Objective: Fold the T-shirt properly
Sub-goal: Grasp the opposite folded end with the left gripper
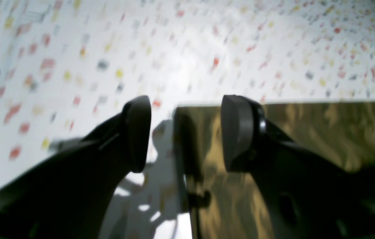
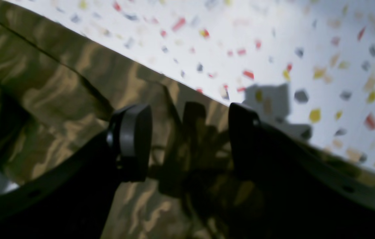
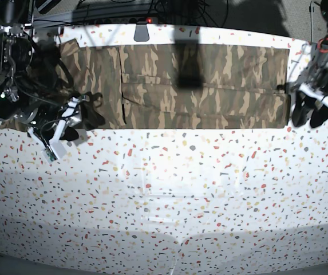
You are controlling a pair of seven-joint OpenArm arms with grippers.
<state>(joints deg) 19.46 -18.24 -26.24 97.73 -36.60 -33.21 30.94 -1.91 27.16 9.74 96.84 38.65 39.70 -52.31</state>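
Garment, camouflage T-shirt [image 3: 204,86], entered by view. Base view: lies across the upper part of the frame on the speckled white surface [image 3: 169,195] as a long horizontal band, its lower edge straight, lengthwise creases running through it; judged already folded along its length at least once. One end at upper left looks bunched and partly hidden behind the arm there, so its lie cannot be told exactly. Right pincer [image 3: 66,130] sits at centre left, over the band's lower edge, in from its left end; left pincer [image 3: 309,112] sits at the right edge, just beside the band's right end. Left wrist view: left pincer [image 1: 185,132] spread, nothing between the pads, the cloth's straight corner [image 1: 273,149] lying flat under it at lower right, bare surface [image 1: 107,49] filling the upper frame. Right wrist view: right pincer [image 2: 189,142] spread likewise, empty, poised over the shirt [image 2: 57,89], whose edge runs diagonally from upper left to lower right; a fold crease shows at upper left; blurred. Progress, as judged: lengthwise folding appears done, both ends addressed but neither gripped; crosswise folds that would bring the band down to a compact rectangle remain, as does tidying of the bunched left end.
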